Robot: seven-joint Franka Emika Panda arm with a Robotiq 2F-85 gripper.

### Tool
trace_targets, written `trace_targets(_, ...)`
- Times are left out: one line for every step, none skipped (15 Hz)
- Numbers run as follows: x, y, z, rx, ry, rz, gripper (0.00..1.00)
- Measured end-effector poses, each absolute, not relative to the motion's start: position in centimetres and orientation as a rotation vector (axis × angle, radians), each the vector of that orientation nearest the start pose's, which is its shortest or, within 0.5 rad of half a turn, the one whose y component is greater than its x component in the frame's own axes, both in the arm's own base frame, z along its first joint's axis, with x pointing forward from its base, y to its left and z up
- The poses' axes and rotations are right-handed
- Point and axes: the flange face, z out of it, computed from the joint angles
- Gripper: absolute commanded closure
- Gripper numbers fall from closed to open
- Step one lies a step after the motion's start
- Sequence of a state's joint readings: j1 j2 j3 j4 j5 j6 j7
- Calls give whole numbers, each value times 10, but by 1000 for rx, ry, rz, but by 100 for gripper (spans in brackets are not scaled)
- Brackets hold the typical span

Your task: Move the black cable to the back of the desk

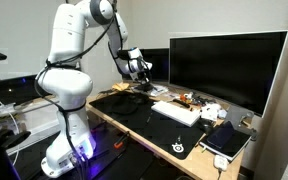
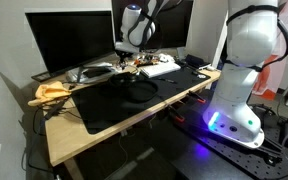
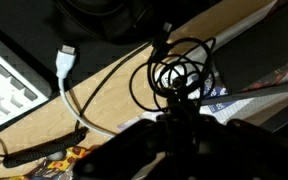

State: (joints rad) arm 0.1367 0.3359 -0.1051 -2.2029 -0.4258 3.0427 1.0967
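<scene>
My gripper [image 3: 180, 118] is shut on the black cable [image 3: 179, 68]. Its thin loops hang in a loose tangle from the fingertips above the light wood desk [image 3: 104, 75]. In both exterior views the gripper [image 1: 137, 66] [image 2: 135, 42] is raised over the rear part of the desk [image 2: 114, 125], close to the monitors. The cable dangles below it as a small dark tangle [image 2: 134, 62]. The fingertips are dark and partly hidden by the cable.
A white keyboard [image 1: 176, 112] [image 2: 162, 67] [image 3: 4, 92] lies on a black desk mat [image 2: 119, 100]. A white cable [image 3: 66, 78] runs across the wood. Two large black monitors [image 1: 224, 65] [image 2: 69, 40] stand at the back. A yellow cloth [image 2: 49, 92] lies at one end.
</scene>
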Motion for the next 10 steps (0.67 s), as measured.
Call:
trace_targets(591, 53, 277, -2788, 922, -764, 97)
trace_targets(592, 55, 275, -2790, 921, -765, 97)
trace_targets(593, 56, 273, -2793, 917, -765, 97)
trace_targets(593, 58, 270, -2798, 912, -764, 97)
trace_targets(593, 60, 268, -2804, 907, -762, 97)
trace_targets(593, 61, 265, -2809, 902, -759, 97)
trace_targets(593, 63, 262, -2815, 898, -756, 97)
trace_targets(592, 64, 260, -2819, 895, -753, 97)
trace_targets(592, 65, 258, -2824, 892, -751, 97)
trace_targets(592, 66, 257, -2828, 889, -749, 97)
